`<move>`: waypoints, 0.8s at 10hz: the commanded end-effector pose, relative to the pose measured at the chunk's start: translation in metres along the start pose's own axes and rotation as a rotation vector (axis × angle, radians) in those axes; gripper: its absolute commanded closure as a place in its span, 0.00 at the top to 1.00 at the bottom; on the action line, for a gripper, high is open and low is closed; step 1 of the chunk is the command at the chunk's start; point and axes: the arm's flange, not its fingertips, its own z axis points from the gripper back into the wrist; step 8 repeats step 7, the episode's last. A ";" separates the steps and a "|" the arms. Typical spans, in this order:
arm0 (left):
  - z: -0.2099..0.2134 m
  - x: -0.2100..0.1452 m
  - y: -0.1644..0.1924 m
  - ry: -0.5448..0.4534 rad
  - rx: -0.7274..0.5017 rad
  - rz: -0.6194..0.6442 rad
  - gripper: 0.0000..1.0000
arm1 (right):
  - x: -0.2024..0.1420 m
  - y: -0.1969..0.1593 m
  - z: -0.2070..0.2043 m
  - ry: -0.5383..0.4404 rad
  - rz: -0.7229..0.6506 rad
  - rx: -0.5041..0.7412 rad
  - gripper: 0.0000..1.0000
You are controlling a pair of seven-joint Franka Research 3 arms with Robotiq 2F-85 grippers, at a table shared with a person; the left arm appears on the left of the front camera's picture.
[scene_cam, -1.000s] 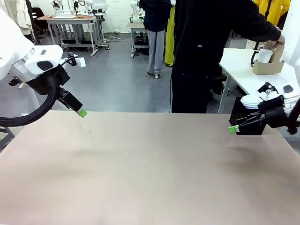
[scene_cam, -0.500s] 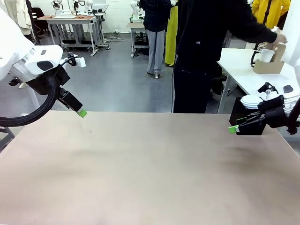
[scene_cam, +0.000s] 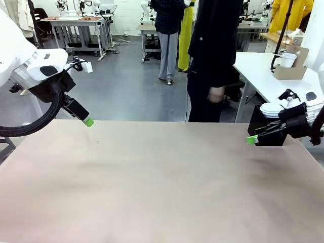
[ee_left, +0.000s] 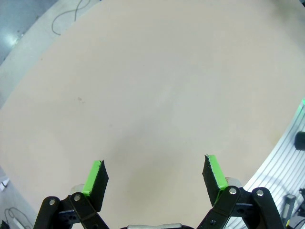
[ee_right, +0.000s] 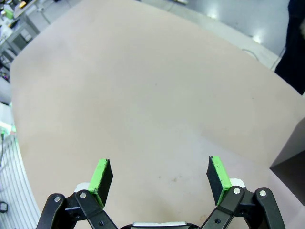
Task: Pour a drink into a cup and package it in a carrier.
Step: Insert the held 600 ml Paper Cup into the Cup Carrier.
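The brown cardboard carrier [scene_cam: 290, 71] stands on a white side table [scene_cam: 258, 71] at the far right, off my table. A white cup [scene_cam: 286, 59] sits in it. The drink is out of view. My left gripper [scene_cam: 88, 121] hangs over the table's far left corner. In the left wrist view the left gripper [ee_left: 155, 169] is open over bare tabletop. My right gripper [scene_cam: 251, 139] hovers near the far right edge, and the right wrist view shows the right gripper [ee_right: 156, 171] open with nothing between its fingers. A person in dark clothes stands at the far edge, one hand [scene_cam: 217, 94] hanging down.
A black box [scene_cam: 268, 132] sits at the table's far right corner, just behind my right gripper, with white dishes [scene_cam: 273, 109] on top. The beige tabletop [scene_cam: 162, 182] stretches bare between the arms. Other tables and people stand farther back.
The person has drawn the arm back from the carrier on the side table and let the hand drop to the side. Neither arm has moved.
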 end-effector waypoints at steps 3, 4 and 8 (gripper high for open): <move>0.002 0.000 -0.001 0.009 0.006 0.011 1.00 | 0.000 0.000 0.000 0.007 0.004 -0.011 1.00; 0.002 0.000 -0.001 0.009 0.006 0.011 1.00 | 0.000 0.000 0.000 0.007 0.004 -0.011 1.00; 0.002 0.000 -0.001 0.009 0.006 0.011 1.00 | 0.000 0.000 0.000 0.007 0.004 -0.011 1.00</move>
